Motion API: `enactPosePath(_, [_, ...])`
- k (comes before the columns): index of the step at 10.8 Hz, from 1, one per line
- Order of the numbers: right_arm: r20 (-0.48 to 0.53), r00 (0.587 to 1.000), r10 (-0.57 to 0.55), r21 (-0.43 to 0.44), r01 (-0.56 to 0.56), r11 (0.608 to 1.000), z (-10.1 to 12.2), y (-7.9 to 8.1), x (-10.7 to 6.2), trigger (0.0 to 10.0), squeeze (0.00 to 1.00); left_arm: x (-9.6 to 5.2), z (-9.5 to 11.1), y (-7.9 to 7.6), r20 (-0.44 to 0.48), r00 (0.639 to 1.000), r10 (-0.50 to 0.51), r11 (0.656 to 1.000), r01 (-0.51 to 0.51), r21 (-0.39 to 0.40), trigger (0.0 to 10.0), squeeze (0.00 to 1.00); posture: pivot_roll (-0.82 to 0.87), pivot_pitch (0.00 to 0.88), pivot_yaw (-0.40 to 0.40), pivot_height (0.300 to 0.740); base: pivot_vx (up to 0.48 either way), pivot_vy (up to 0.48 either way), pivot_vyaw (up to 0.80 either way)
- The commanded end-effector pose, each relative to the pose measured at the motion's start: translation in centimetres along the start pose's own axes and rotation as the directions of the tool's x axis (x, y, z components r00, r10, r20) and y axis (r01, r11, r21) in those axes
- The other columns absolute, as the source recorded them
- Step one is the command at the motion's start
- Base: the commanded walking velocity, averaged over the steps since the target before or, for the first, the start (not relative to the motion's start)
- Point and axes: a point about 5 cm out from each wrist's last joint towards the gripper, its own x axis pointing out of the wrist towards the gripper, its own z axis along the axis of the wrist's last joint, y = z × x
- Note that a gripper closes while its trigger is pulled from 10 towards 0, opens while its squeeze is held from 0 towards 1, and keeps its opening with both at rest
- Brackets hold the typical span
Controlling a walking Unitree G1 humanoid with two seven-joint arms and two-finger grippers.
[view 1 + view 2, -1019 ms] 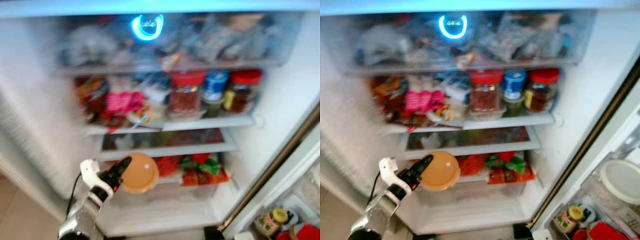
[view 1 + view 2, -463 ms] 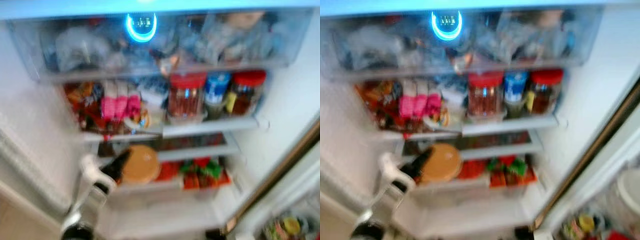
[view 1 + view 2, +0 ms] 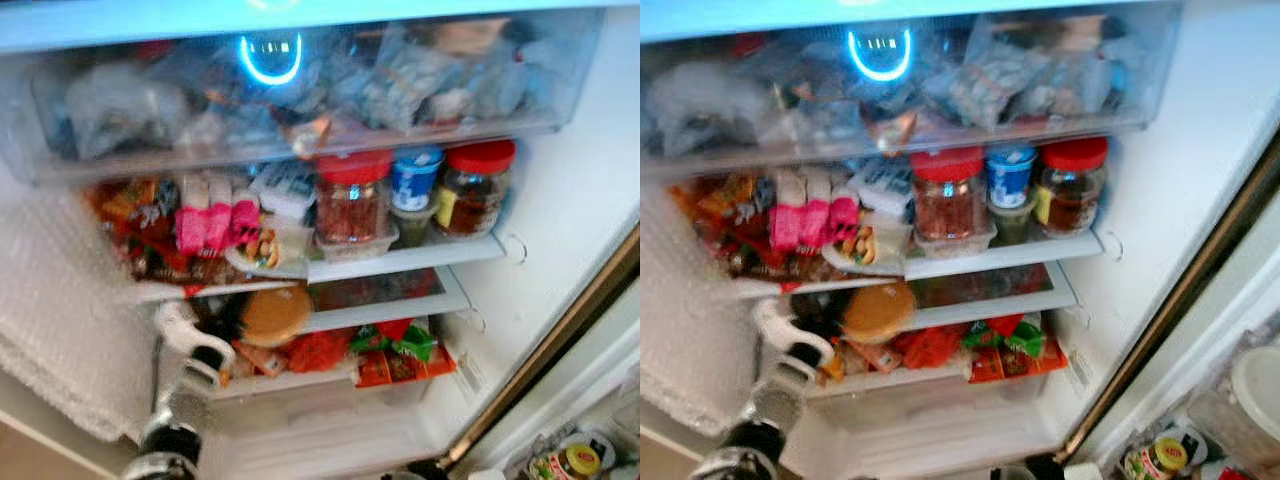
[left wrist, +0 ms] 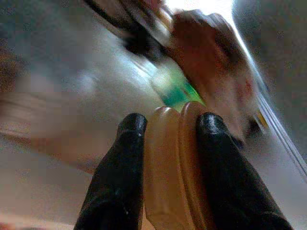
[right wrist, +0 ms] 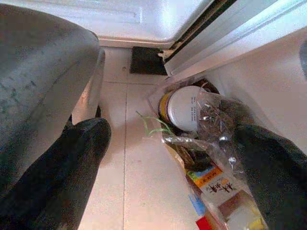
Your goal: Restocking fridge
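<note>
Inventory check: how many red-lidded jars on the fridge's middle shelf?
2. One red-lidded jar sits mid-shelf; the other is at the right end, a blue-capped container between them. More may hide behind the clutter.

The left end effector now reaches deeper into the fridge. Its tan round container, earlier before the lower shelf, sits tucked under the shelf above, left of frame centre.

A tan-orange lidded container sits between black fingers. 2 jars carry red lids; the tub between them is blue and white. Pink packets and a green-and-red packet lie on white shelves. A ring light glows blue. The floor tiles are cream.
</note>
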Motion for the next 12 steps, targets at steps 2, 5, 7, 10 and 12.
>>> enactPosePath(2, [-0.005,0.999,0.039,-0.010,-0.039,0.999,-0.4,1.1,-0.1,10.0,0.00,0.7,1.3,0.4,0.077,0.993,0.093,0.995,-0.089,-0.055,10.0,0.00,-0.11,0.000,0.024,0.647,0.000,0.000,0.00])
enactPosePath(5, [-0.009,0.999,0.039,-0.012,-0.039,0.999,-0.7,1.1,-0.2,10.0,0.00,1.5,1.8,-0.1,0.095,0.989,0.117,0.990,-0.108,-0.094,10.0,0.00,-0.11,0.000,0.017,0.647,0.000,0.000,0.00])
enactPosePath(7, [-0.014,0.999,0.038,-0.015,-0.038,0.999,-1.1,1.0,-0.3,10.0,0.00,1.7,1.5,-0.1,0.081,0.987,0.138,0.987,-0.130,-0.093,10.0,0.00,-0.13,0.000,0.018,0.647,0.000,0.000,0.00])
enactPosePath(10, [-0.011,0.999,0.031,-0.013,-0.031,0.999,-1.7,0.8,-0.5,10.0,0.00,1.9,0.9,-0.3,0.047,0.985,0.163,0.985,-0.160,-0.057,10.0,0.00,-0.17,0.038,0.027,0.647,0.000,0.000,0.00])
enactPosePath(12, [-0.010,1.000,0.024,-0.008,-0.024,1.000,-2.2,0.7,-0.7,10.0,0.00,2.1,0.8,-0.5,0.038,0.983,0.178,0.984,-0.177,-0.030,10.0,0.00,-0.19,0.061,0.032,0.647,0.000,0.000,0.00])
